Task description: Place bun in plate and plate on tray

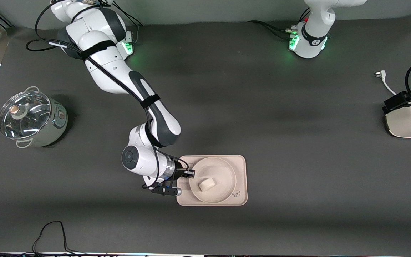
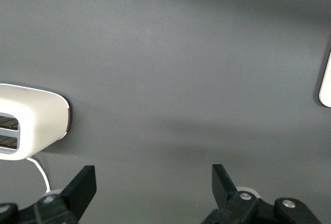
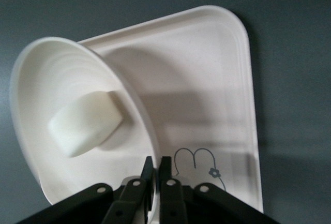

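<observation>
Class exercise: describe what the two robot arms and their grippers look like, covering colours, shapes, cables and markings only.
Both arms have glossy white rounded shells; the right arm has dark grey joints, black straps and black cables along it. Green lights glow at both bases, as on the left arm. The right gripper and left gripper have black angular fingers with silver screws.

Right pincer low, fingers pinched nearly closed; left pincer spread wide, arm waiting.

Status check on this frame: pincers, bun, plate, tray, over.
Right pincer shut on plate rim, over tray. Bun in plate. Left pincer open, waiting over bare table near toaster. Nothing in the way.
</observation>
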